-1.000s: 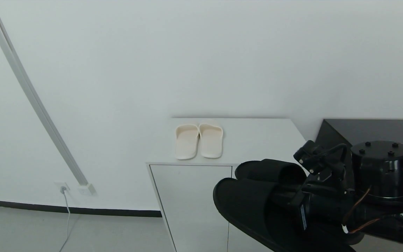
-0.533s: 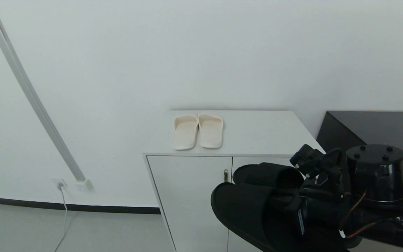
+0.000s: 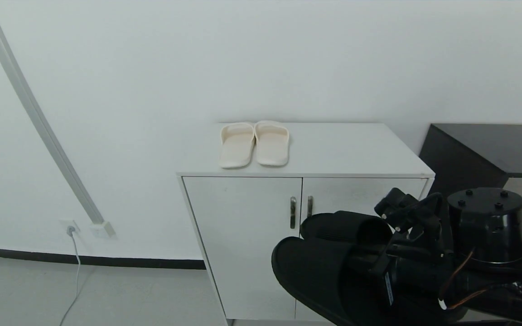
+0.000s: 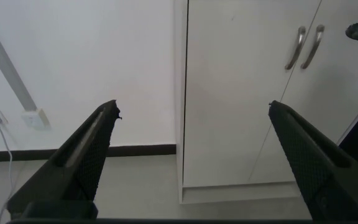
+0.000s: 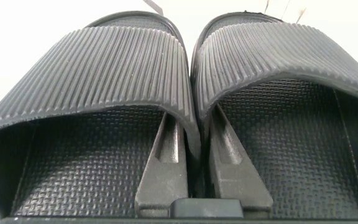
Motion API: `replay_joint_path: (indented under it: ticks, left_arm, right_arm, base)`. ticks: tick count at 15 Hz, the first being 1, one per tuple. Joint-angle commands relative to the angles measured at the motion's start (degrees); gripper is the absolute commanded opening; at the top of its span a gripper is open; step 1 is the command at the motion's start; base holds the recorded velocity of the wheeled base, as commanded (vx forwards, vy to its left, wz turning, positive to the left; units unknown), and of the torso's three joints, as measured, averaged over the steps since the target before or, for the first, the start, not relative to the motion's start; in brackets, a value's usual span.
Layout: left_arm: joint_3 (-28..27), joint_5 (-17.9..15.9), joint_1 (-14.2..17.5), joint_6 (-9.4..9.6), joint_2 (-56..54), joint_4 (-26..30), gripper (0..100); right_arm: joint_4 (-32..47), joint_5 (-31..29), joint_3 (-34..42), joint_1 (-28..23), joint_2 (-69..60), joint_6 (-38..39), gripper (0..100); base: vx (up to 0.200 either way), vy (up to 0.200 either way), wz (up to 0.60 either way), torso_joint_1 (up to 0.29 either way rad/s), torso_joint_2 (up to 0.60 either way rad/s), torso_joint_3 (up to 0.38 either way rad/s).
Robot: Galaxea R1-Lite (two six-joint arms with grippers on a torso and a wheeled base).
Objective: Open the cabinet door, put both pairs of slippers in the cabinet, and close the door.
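Note:
A white cabinet (image 3: pixel 243 235) stands against the wall with both doors shut, its two metal handles (image 3: pixel 292 212) side by side at the middle. A cream pair of slippers (image 3: pixel 254 144) lies on its top, left of centre. In front of the right door my right gripper (image 5: pixel 196 163) is shut on the black pair of slippers (image 3: pixel 329 262), pinching their adjoining inner walls, toes pointing left. My left gripper (image 4: pixel 192 106) is open and holds nothing, low down and facing the cabinet (image 4: pixel 241 112) and its handles (image 4: pixel 303 48).
Right of the cabinet stands a black piece of furniture (image 3: pixel 492 145). A slanted grey conduit (image 3: pixel 39 117) runs down the wall to a socket with a cable (image 3: pixel 70 227). Bare floor (image 3: pixel 84 294) lies left of the cabinet.
The head view has shifted downward, so the cabinet front and handles have come into the picture. The black slippers stay in my right gripper at about the same spot.

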Motion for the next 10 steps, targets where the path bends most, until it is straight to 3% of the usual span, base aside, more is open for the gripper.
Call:
replay_joint_path:
  ticks: [1,10]
  left_arm:
    - [0.0,0.0,-0.04,0.01,-0.01,-0.01,100]
    - [0.0,0.0,-0.04,0.01,-0.01,-0.01,100]
  right_arm:
    - [0.01,0.04,0.14,0.0,0.19,0.04,0]
    - [0.01,0.13,0.85,0.0,0.54,0.04,0]
  base:
    - [0.0,0.0,0.0,-0.207,0.52,0.325]
    - [0.0,0.0,0.0,-0.174,0.5,0.32]
